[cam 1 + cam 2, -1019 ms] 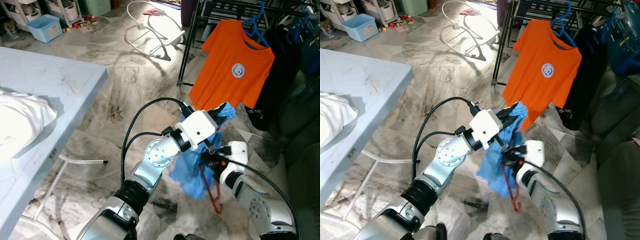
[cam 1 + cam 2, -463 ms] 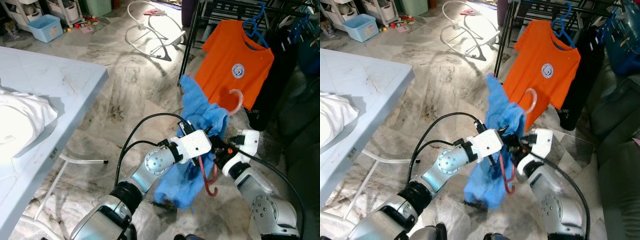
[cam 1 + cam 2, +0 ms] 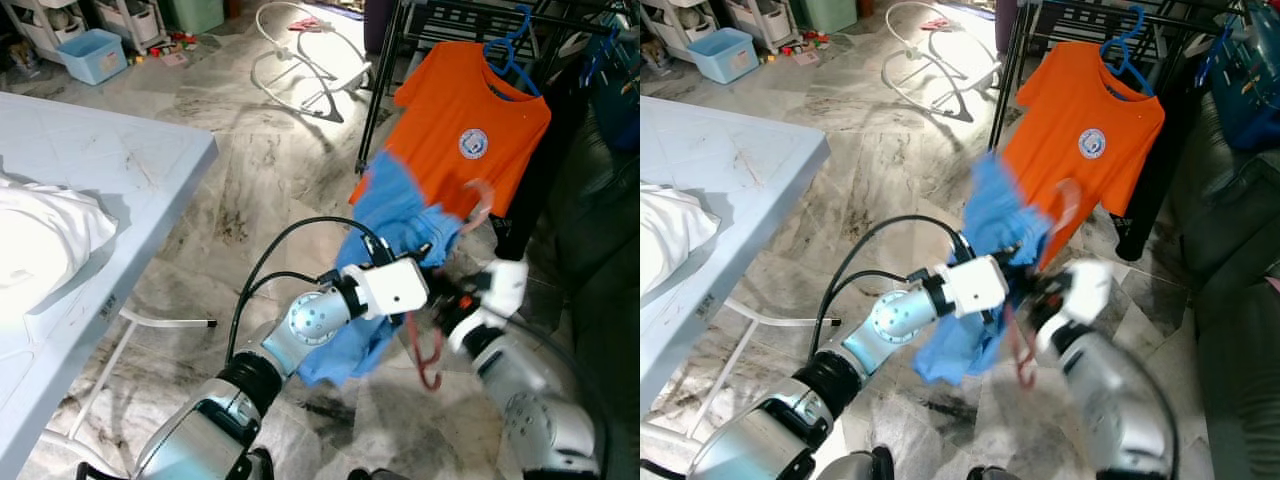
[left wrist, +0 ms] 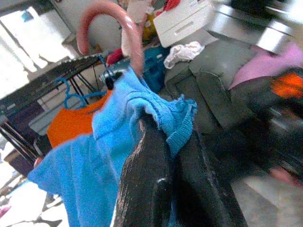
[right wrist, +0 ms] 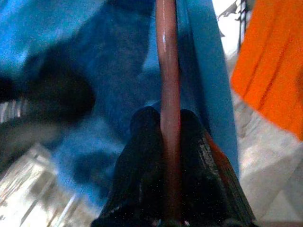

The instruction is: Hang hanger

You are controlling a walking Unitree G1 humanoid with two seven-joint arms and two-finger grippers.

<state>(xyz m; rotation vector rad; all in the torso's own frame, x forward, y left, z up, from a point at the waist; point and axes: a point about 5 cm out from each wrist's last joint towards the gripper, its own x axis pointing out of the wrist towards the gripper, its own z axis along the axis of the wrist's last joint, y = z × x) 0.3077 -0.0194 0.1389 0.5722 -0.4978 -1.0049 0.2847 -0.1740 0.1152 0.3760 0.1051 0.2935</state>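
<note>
So both grippers are busy here. The right gripper [image 5: 166,142] has its two black fingers pinched tight on the pink hanger [image 5: 166,71], the bar running straight up between them with no gap on either side. The left gripper [image 4: 165,142] has its fingers pressed together too, with a fold of the blue shirt [image 4: 118,156] bunched over the tips, so it's clamped on the fabric near the neckline.

The hanger is a reddish-pink plastic one. In the left wrist view its curved hook [image 4: 111,26] sticks up out of the shirt's collar. From the head camera the hook [image 3: 478,205] is blurry, sitting up in front of the lower edge of the orange t-shirt [image 3: 462,125], and a lower end of the hanger dangles below the grippers. The blue shirt hangs crumpled between the two arms, above the marble floor [image 3: 250,180].

The orange t-shirt hangs on a blue hanger [image 3: 515,55] from the dark clothes rack [image 3: 385,80] beyond. A light blue table [image 3: 100,170] with a white cloth [image 3: 40,240] is off to the robot's left.
</note>
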